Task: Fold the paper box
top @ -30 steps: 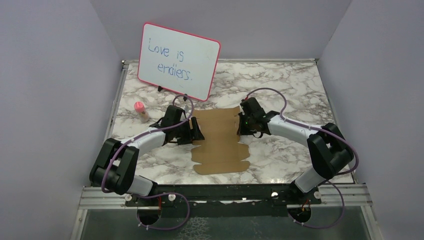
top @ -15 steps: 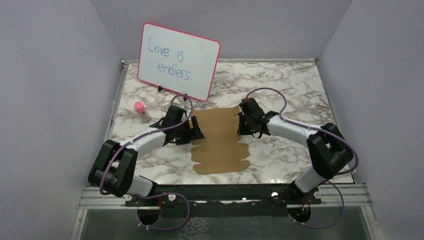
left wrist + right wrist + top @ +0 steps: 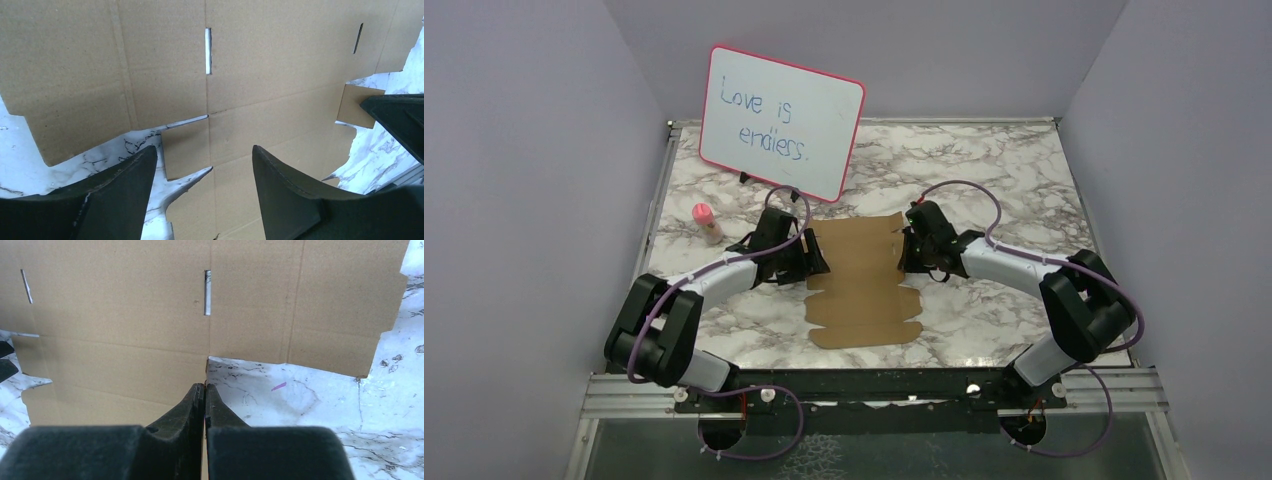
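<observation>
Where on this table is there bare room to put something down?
Biggest bare patch: back right, between the whiteboard and the table's right edge. Crowded: the middle, where the left gripper and right gripper flank the paper box, and back left by the pink-capped bottle.

The paper box lies flat at the middle of the desk. The left claw sits at its left edge, the right claw at its right edge. A whiteboard stands behind it, a small bottle to its left.
</observation>
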Available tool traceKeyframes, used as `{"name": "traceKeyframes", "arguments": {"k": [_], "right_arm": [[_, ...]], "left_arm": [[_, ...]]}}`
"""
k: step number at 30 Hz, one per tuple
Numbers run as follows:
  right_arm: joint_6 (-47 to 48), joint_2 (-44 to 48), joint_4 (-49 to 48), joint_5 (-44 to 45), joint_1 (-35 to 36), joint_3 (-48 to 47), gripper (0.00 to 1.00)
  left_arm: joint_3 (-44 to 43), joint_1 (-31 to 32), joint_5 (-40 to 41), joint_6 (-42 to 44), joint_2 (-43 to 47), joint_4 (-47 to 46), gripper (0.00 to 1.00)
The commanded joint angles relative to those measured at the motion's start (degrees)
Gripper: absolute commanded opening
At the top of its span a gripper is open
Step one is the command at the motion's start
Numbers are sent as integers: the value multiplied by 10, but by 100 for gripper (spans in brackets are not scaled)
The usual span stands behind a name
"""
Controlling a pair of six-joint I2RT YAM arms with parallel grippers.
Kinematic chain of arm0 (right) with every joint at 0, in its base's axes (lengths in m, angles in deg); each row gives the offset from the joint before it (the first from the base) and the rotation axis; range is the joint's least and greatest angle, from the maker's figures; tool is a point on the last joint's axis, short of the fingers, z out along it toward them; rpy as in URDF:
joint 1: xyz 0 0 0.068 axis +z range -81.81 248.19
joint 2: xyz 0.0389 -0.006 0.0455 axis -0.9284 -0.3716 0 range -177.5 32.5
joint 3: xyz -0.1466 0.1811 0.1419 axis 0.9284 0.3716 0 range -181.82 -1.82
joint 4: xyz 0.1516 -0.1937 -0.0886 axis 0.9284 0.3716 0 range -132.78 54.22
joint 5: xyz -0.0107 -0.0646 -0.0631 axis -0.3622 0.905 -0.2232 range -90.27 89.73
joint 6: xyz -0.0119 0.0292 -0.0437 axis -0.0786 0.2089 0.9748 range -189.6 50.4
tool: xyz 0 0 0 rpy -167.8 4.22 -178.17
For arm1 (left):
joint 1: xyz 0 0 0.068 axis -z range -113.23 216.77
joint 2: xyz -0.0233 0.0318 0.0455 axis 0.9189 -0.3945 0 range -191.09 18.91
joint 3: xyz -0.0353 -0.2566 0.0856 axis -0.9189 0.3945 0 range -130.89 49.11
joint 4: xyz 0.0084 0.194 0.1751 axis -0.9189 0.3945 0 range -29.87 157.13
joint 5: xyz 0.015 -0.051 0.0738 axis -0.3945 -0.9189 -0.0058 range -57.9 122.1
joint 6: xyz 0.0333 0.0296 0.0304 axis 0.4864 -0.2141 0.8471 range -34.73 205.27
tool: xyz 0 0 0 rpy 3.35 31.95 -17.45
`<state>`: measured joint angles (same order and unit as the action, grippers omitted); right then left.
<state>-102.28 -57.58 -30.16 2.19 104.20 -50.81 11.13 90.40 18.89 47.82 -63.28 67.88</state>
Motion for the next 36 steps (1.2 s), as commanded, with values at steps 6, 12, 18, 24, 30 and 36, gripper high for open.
{"name": "traceKeyframes", "arguments": {"k": [6, 12, 18, 24, 30, 36], "right_arm": [[-7, -8, -13, -17, 6, 21, 8], [-8, -11, -17, -18, 6, 21, 8], [-12, -14, -20, -20, 6, 22, 8], [-13, -17, -17, -18, 6, 19, 9], [-15, -18, -19, -21, 6, 15, 9], [-15, -18, -16, -20, 6, 17, 9]], "left_arm": [[-20, 0, -43, -14, 14, 7, 66], [-27, 2, -57, -26, 34, 7, 62], [-41, 6, -65, -36, 54, 8, 61], [-57, 12, -79, -31, 35, 10, 61], [-71, 32, -72, -28, 14, 10, 61], [-78, 34, 15, 1, 34, 85, 71]]}}
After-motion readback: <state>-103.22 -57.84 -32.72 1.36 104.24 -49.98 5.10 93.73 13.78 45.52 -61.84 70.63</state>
